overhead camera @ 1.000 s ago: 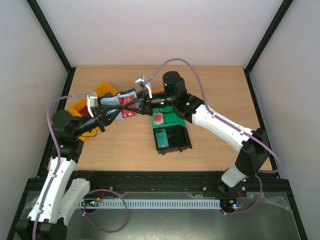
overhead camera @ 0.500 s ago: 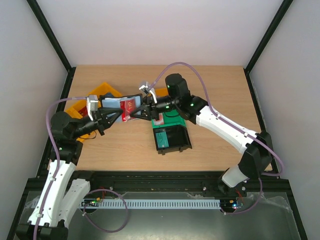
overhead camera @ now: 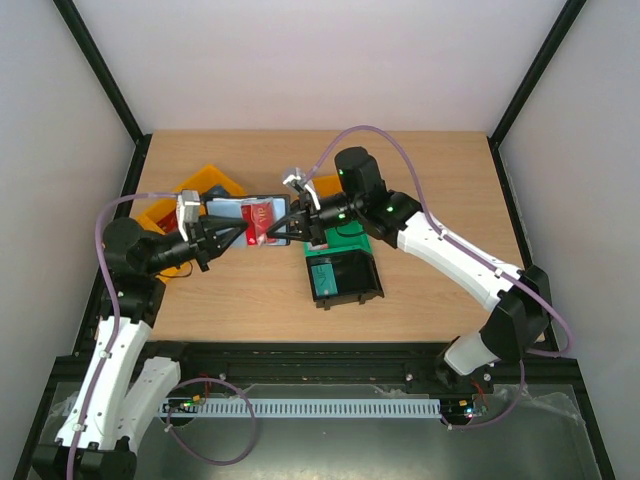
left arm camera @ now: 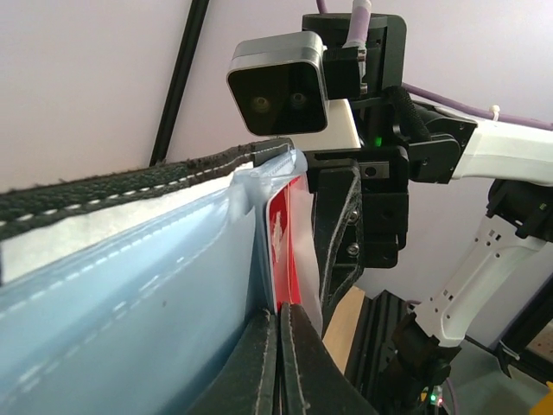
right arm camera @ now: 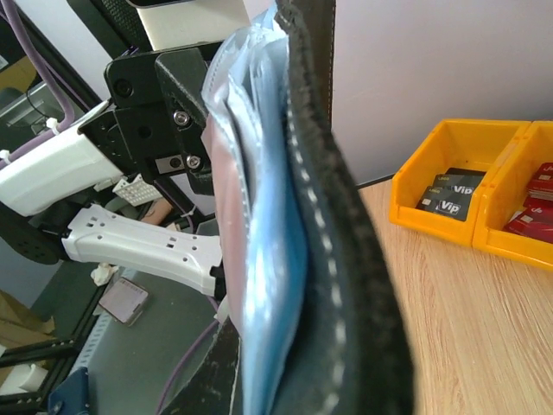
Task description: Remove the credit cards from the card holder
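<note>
Left of the table's (overhead camera: 440, 170) centre, raised above the surface: the card holder (overhead camera: 232, 208), pinched between the left gripper (overhead camera: 228, 232) on its left and the right gripper (overhead camera: 293, 222) on its right. Inside the holder, toward the right side, a credit card (overhead camera: 258, 222). Behind and left of the holder, resting on the table, open bins (overhead camera: 208, 179) with cards (right arm camera: 449, 197) in them. Right of the holder, a flat tray (overhead camera: 352, 240) bearing a single card (overhead camera: 318, 238). Just in front of the tray, touching it, a deeper bin (overhead camera: 368, 283) with a further card (overhead camera: 322, 275) in its left part.
</note>
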Controlling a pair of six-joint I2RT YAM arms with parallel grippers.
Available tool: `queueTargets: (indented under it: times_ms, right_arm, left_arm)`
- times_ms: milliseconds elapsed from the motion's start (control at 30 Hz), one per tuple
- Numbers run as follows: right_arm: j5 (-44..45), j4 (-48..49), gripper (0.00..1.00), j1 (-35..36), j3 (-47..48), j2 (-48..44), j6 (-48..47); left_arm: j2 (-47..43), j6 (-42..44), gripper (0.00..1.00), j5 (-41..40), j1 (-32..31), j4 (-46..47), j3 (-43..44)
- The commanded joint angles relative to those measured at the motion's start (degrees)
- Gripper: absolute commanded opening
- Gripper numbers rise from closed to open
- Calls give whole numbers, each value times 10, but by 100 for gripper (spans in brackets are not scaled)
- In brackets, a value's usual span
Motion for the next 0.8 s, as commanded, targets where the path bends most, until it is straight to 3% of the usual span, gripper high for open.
queueTargets:
  times_ms: [0,167,500,767]
  right_arm:
    - [15,-7,2,-14,-2,-23,12]
    - [16,2,2,-5,9,-8,20]
    - [44,-4,2,13,21,11,10]
    - [53,-13,2,14,22,29,8]
  left_arm:
    - [12,-8,9,36,1,34,17]
    - [19,-9,26,28,-28,59,19]
    - [38,-33,32,18,-58,121,30]
    - [47,-98,28,0,-59,198,34]
